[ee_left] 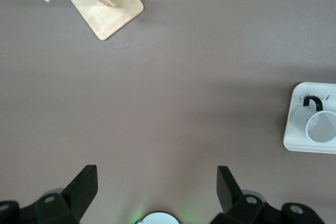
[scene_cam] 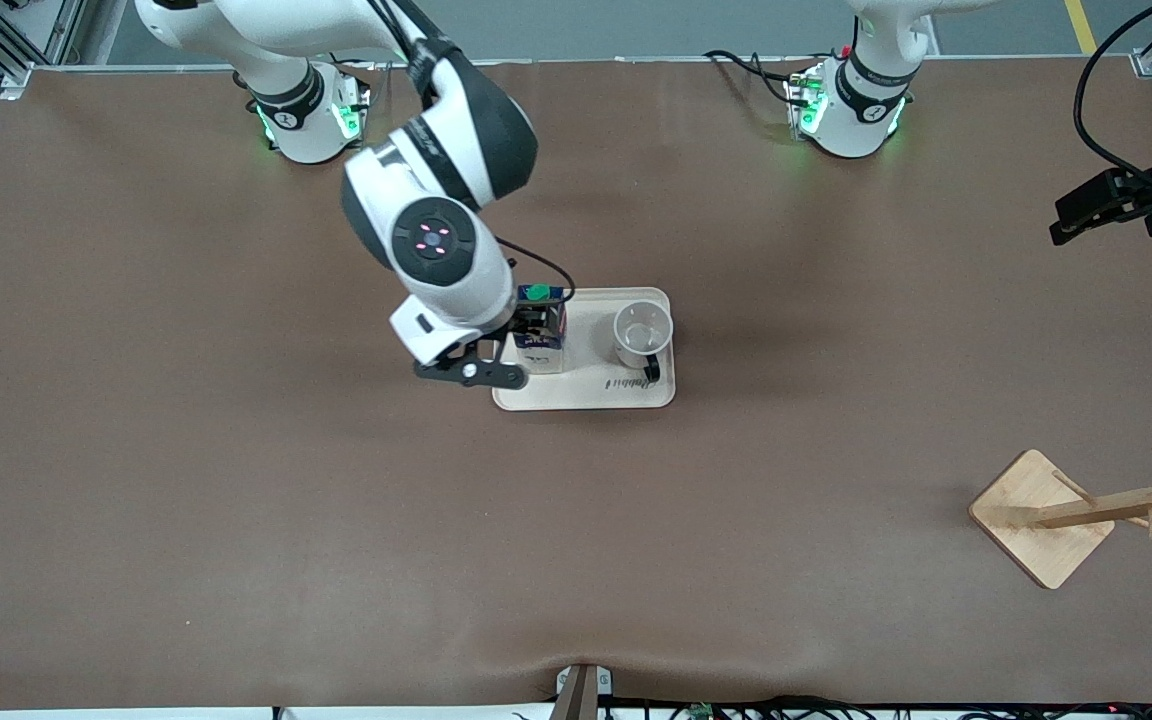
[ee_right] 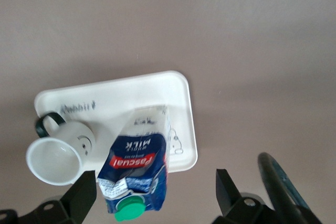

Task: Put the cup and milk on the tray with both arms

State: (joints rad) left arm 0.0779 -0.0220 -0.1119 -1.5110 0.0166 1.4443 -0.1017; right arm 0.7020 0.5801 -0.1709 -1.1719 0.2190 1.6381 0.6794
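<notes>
Surface: brown table, rack at the left arm's end.
Done: cup and milk both stand on tray.
Right gripper: fingers spread, milk below them, released as I judge.
Left gripper: spread, empty, waiting well apart from tray.
Left: withdrawing only.
Views: right wrist shows carton label; front shows the cap.
</notes>
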